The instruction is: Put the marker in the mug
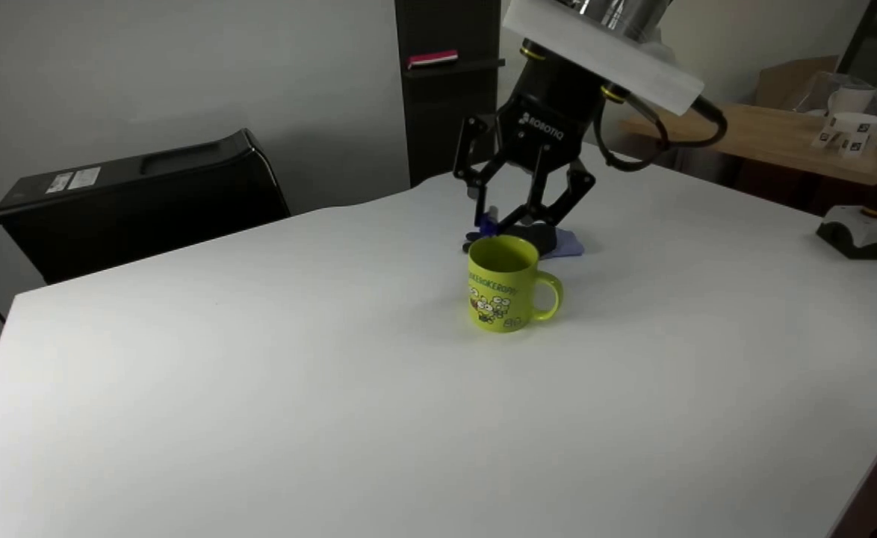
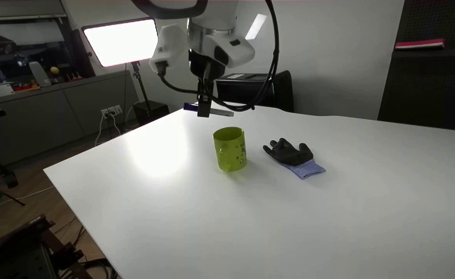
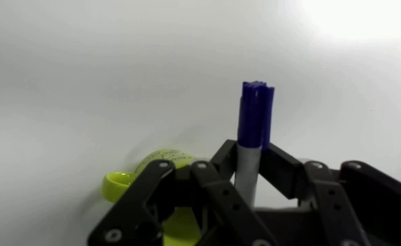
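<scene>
The marker [image 2: 221, 112] is white with a dark blue-purple cap. It lies nearly level between the fingertips in an exterior view, and the wrist view shows its cap [image 3: 253, 116] pointing away from the palm. My gripper [image 3: 250, 153] is shut on it just below the cap. The lime-green mug [image 1: 494, 291] stands upright on the table, its opening facing up. It also shows in an exterior view [image 2: 231, 153]. In the wrist view the mug [image 3: 164, 156] is partly hidden behind the fingers, at lower left. My gripper [image 1: 492, 222] is above the table, higher than the mug's rim.
A dark glove with a lilac cuff [image 2: 289, 153] lies on the white table [image 2: 250, 217] beside the mug. A black box-shaped device [image 1: 147, 198] stands past the table's far edge. A cable [image 2: 274, 58] hangs from the arm.
</scene>
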`<state>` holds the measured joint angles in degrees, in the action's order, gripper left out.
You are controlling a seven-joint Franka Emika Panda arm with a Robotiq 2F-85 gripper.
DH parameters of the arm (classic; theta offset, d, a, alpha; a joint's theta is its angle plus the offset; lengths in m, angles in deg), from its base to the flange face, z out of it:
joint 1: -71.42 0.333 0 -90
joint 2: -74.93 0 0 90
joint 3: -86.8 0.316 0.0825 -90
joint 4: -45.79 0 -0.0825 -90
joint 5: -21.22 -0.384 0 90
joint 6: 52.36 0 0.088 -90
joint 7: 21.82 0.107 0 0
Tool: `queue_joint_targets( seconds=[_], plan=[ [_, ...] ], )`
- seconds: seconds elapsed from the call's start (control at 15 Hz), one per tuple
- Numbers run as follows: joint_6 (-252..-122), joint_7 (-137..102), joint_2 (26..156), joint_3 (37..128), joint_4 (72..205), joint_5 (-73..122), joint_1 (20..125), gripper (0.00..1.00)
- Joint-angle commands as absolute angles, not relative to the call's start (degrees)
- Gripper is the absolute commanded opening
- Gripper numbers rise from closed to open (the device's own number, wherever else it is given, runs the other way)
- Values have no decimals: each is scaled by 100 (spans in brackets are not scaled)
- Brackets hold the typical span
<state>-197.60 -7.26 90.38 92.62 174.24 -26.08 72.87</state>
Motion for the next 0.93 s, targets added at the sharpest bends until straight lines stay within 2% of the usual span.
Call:
queue_joint_targets(
  seconds=[0.0,0.87],
  plan=[
    [-19485,-752,9071,9162,17401,-2863,7224,6],
    [-18935,-942,9582,8952,17215,-3358,7122,6]
  ],
)
